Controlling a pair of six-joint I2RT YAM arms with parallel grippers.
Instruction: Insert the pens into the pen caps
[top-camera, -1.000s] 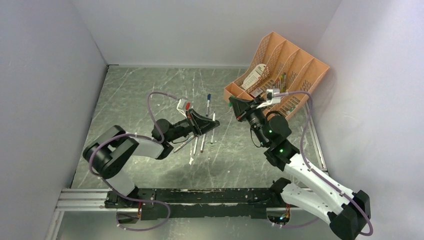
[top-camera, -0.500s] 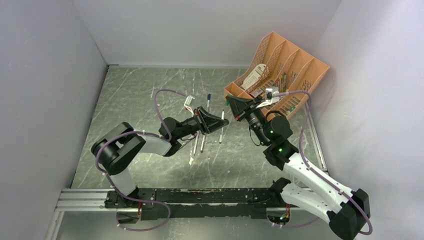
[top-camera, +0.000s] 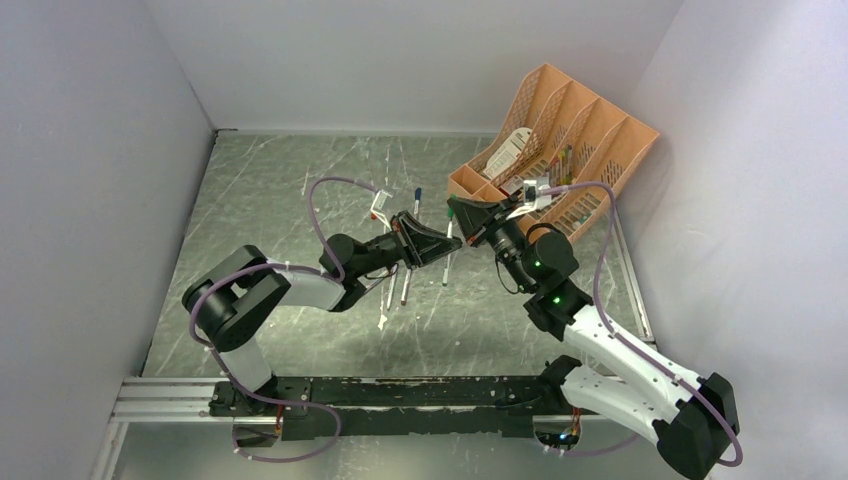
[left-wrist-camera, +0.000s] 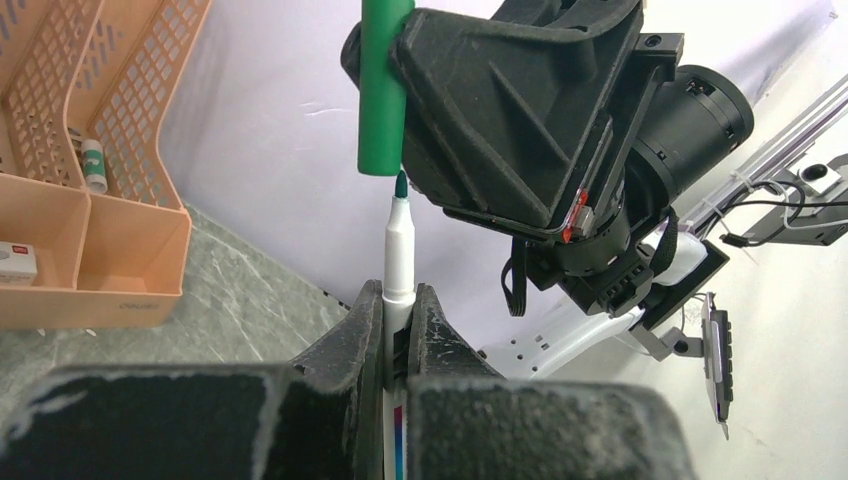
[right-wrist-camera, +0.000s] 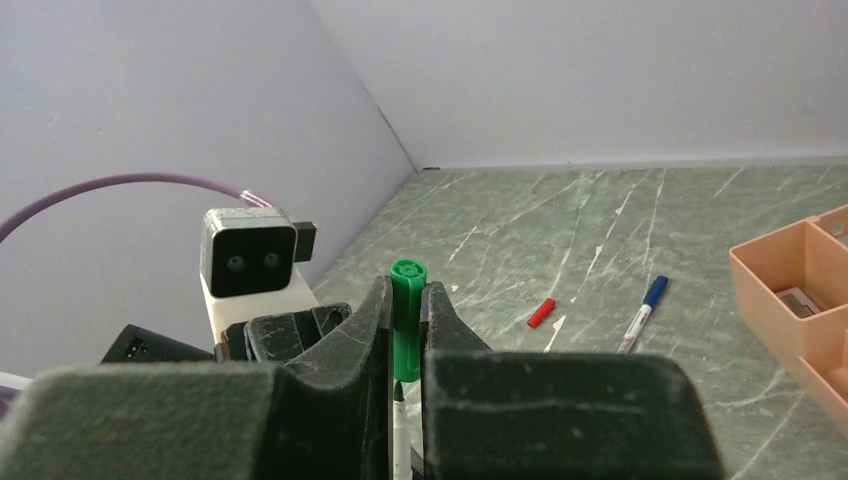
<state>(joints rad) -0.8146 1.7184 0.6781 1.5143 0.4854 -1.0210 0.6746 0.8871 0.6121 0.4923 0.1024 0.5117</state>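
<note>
My left gripper (left-wrist-camera: 398, 300) is shut on a whitish pen (left-wrist-camera: 399, 255) with its green tip pointing up. The tip sits just under the open end of a green cap (left-wrist-camera: 383, 90), with a small gap between them. My right gripper (right-wrist-camera: 405, 295) is shut on that green cap (right-wrist-camera: 406, 320), and the pen (right-wrist-camera: 401, 435) shows right below it. In the top view the two grippers meet above the table's middle, the left gripper (top-camera: 438, 250) with the pen (top-camera: 444, 272) and the right gripper (top-camera: 458, 213) with the cap.
Several loose pens (top-camera: 405, 285) lie on the table under the left arm. A red cap (right-wrist-camera: 541, 311) and a blue-capped pen (right-wrist-camera: 641, 312) lie farther back. The orange organiser (top-camera: 560, 140) stands at the back right, close behind the right gripper.
My left gripper has carried the pen rightward up to the right gripper. The right gripper has shifted slightly left with the green cap. Pen tip and cap are now close but not quite lined up.
</note>
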